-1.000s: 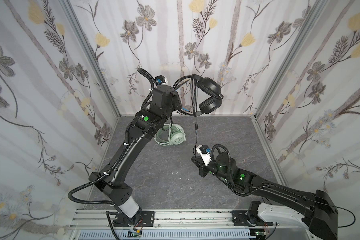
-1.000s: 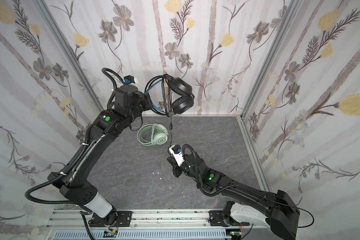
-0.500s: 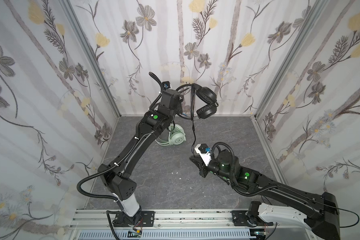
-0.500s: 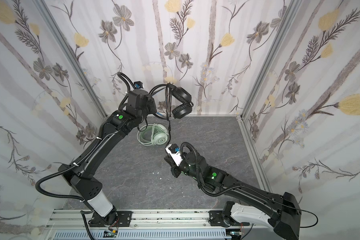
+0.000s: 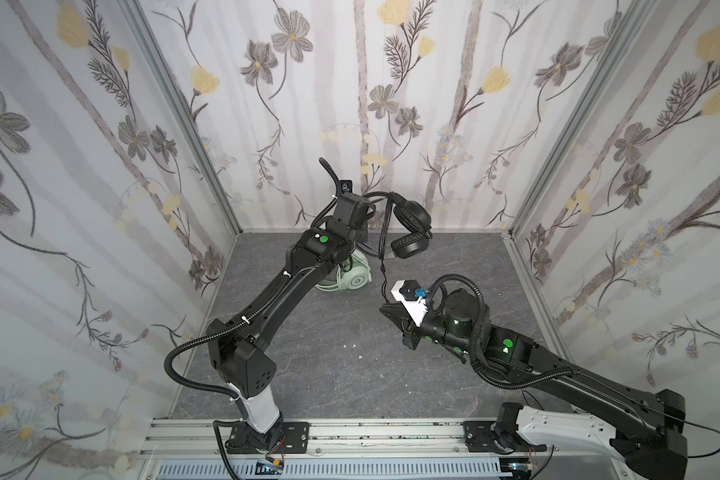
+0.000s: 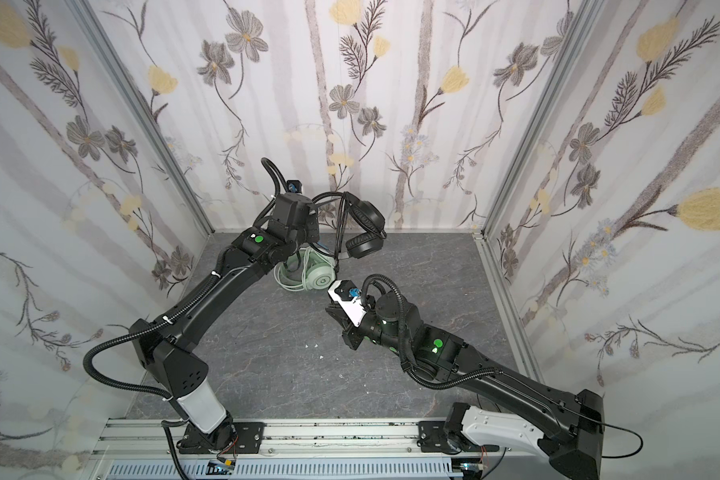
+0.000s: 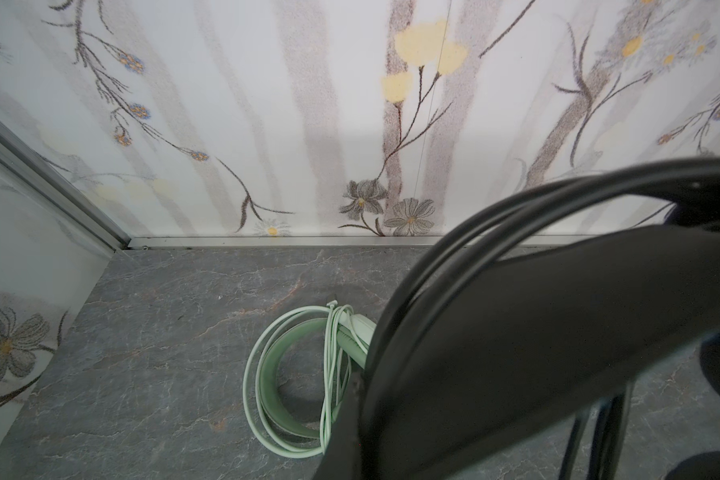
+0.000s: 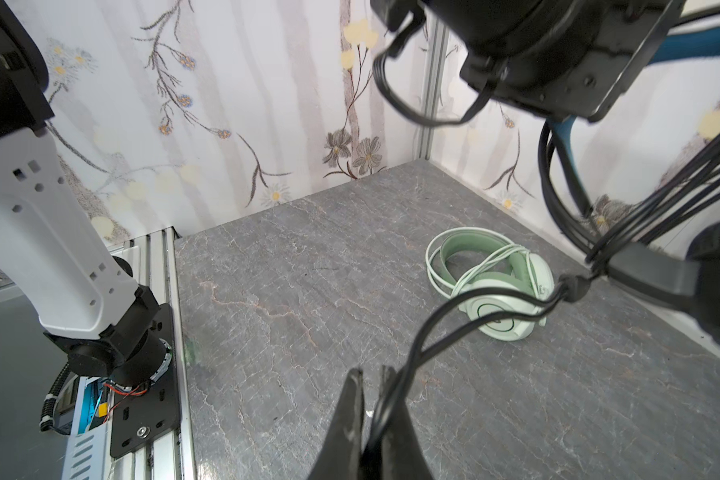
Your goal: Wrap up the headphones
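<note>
Your right gripper (image 8: 371, 419) pinches shut on the black headphones' (image 5: 410, 248) thin cable (image 8: 412, 357). Your left gripper (image 5: 366, 237), closed, holds their headband (image 7: 558, 332) aloft, at one o'clock of the mint headphones (image 5: 356, 280).

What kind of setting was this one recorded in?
Probably a lab test booth: flowered wall panels enclose a grey stone-look table, with a left arm and right arm bolted to a metal rail.

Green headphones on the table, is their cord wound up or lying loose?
Wound up. The green headphones lie with their pale cord coiled in loops along the headband and gathered across it.
</note>
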`<act>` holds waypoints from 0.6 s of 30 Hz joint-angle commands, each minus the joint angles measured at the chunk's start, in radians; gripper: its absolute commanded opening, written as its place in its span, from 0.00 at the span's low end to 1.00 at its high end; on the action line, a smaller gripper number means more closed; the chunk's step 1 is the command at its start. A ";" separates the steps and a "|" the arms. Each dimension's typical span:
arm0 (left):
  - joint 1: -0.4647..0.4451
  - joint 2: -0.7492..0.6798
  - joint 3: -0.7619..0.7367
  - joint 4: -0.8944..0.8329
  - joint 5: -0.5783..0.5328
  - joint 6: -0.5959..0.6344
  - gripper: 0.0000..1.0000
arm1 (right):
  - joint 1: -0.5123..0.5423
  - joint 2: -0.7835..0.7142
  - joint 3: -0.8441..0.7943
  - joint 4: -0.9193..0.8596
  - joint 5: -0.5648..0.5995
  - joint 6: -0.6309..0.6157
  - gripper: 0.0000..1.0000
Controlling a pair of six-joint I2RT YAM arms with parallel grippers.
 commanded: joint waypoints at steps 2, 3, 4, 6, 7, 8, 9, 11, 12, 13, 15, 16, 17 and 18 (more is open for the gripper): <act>-0.014 -0.023 -0.034 0.081 -0.032 0.044 0.00 | 0.001 0.020 0.082 -0.053 0.021 -0.078 0.00; -0.019 -0.031 -0.051 0.078 -0.029 0.056 0.00 | 0.000 0.024 0.100 -0.065 0.033 -0.095 0.00; -0.023 -0.040 -0.070 0.078 -0.026 0.066 0.00 | -0.002 0.028 0.119 -0.080 0.042 -0.114 0.00; -0.027 -0.063 -0.116 0.078 -0.013 0.071 0.00 | -0.008 0.036 0.148 -0.101 0.062 -0.144 0.00; -0.027 -0.076 -0.142 0.080 -0.002 0.070 0.00 | -0.015 0.038 0.159 -0.110 0.072 -0.153 0.00; -0.028 -0.087 -0.167 0.082 0.007 0.069 0.00 | -0.025 0.037 0.168 -0.115 0.073 -0.160 0.00; -0.029 -0.105 -0.193 0.082 0.016 0.067 0.00 | -0.037 0.035 0.176 -0.120 0.073 -0.165 0.00; -0.031 -0.133 -0.239 0.083 0.036 0.070 0.00 | -0.067 0.038 0.198 -0.134 0.066 -0.171 0.00; -0.031 -0.148 -0.259 0.082 0.053 0.074 0.00 | -0.084 0.041 0.212 -0.147 0.065 -0.174 0.00; -0.034 -0.162 -0.282 0.080 0.067 0.077 0.00 | -0.099 0.047 0.230 -0.163 0.062 -0.180 0.00; -0.035 -0.187 -0.320 0.076 0.103 0.088 0.00 | -0.123 0.058 0.256 -0.187 0.058 -0.197 0.00; -0.036 -0.198 -0.338 0.072 0.130 0.095 0.00 | -0.134 0.061 0.268 -0.197 0.057 -0.209 0.00; -0.035 -0.210 -0.351 0.069 0.157 0.102 0.00 | -0.142 0.067 0.278 -0.210 0.057 -0.220 0.00; -0.036 -0.220 -0.365 0.065 0.192 0.110 0.00 | -0.152 0.073 0.290 -0.224 0.055 -0.231 0.00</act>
